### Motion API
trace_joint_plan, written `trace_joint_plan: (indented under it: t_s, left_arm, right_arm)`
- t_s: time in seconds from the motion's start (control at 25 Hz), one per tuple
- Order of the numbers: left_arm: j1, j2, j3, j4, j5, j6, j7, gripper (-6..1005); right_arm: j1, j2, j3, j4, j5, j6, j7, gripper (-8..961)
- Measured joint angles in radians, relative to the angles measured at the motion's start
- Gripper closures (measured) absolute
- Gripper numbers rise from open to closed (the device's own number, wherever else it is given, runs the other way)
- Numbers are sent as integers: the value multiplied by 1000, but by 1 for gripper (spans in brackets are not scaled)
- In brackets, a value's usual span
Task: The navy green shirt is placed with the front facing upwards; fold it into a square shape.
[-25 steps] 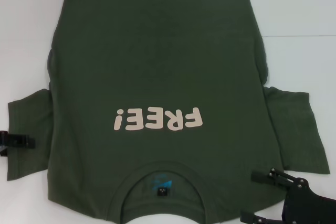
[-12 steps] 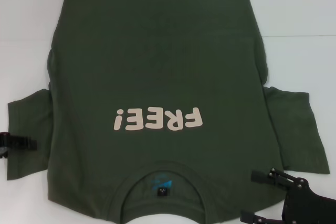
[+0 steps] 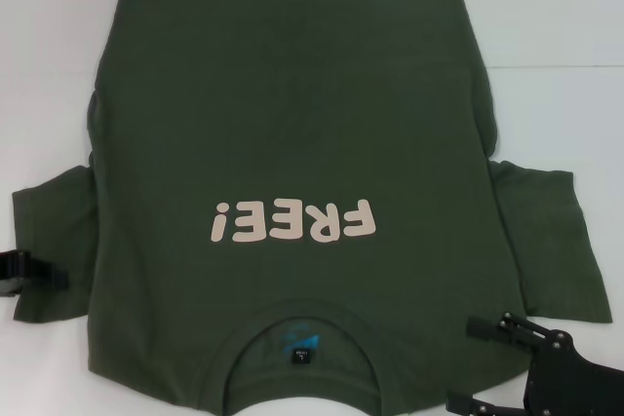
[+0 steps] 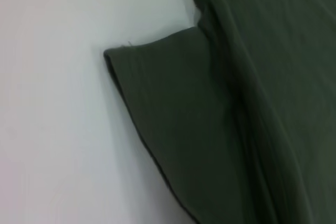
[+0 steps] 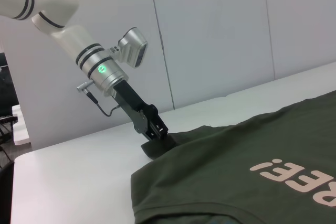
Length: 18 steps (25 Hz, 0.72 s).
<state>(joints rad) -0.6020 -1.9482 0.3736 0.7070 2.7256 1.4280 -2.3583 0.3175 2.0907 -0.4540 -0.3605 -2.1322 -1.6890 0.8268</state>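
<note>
Fingers of the right gripper (image 3: 485, 364) stand apart with nothing between them, held at the near right corner of the navy green shirt (image 3: 292, 124), just beside its shoulder edge. One finger lies over the cloth near the shoulder; the other sits nearer the robot, at the picture's lower edge. The black gripper body extends off toward the lower right of the head view.

Left gripper (image 5: 156, 134): positioned at the outer edge of the shirt's left sleeve (image 3: 54, 245). In the right wrist view the left arm (image 5: 89, 56) slopes down from the upper left to the sleeve, its wrist angled steeply toward the surface (image 3: 546, 26), with the fingers down at the sleeve's hem. Whether they have closed on the cloth cannot be told.

Shirt: spread flat on the white surface, front upward, collar (image 3: 302, 338) nearest the robot and hem at the far side. The pale "FREE!" lettering (image 3: 292, 221) reads inverted in the head view. Both short sleeves extend outward to either side. The left wrist view shows the left sleeve lying flat on the surface.
</note>
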Motion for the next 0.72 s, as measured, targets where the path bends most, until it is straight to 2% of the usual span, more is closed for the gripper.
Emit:
trace_joint_plan:
  t_s: [0.2, 0.44, 0.56, 0.72]
  left_arm:
    - [-1, 1, -7, 1, -9, -5, 0, 628]
    - [-1, 0, -6, 1, -10, -9, 1, 860]
    - [-1, -1, -4, 2, -10, -10, 2, 920]
    - [-1, -3, -9, 2, -11, -12, 2, 931]
  right_arm:
    - [0, 0, 0, -1, 0, 0, 0, 10]
    - [0, 0, 0, -2, 0, 0, 0, 10]
    - [0, 0, 0, -2, 0, -1, 0, 10]
    - [0, 0, 0, -2, 0, -1, 0, 10]
